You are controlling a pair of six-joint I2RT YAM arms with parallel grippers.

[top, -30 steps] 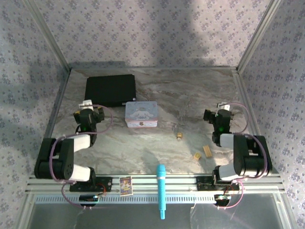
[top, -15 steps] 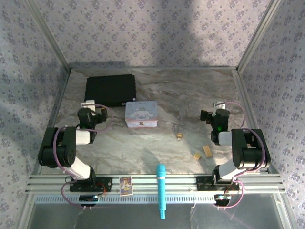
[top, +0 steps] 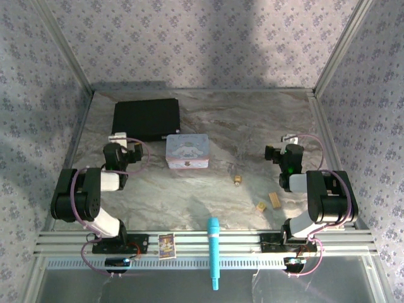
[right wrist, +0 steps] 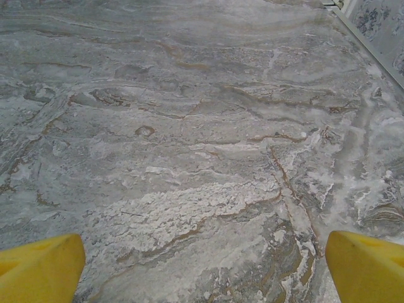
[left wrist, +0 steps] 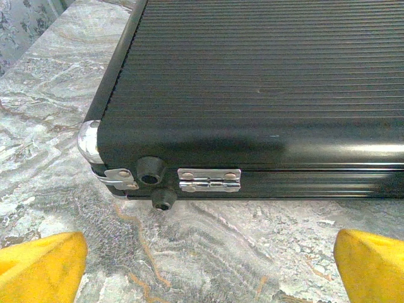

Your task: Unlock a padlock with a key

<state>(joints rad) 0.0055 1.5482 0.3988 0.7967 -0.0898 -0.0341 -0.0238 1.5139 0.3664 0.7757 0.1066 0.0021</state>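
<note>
While the left gripper (left wrist: pixel 205 268) and right gripper (right wrist: pixel 202 268) were held spread, the padlock (top: pixel 237 180) was seen mid-table, near-right of the pastel tin (top: pixel 187 151), whose print could not be read.

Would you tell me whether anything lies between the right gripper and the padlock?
Nothing visible does. In the top view, bare marble separates the right gripper and the padlock; the tan blocks lie off that line.
</note>
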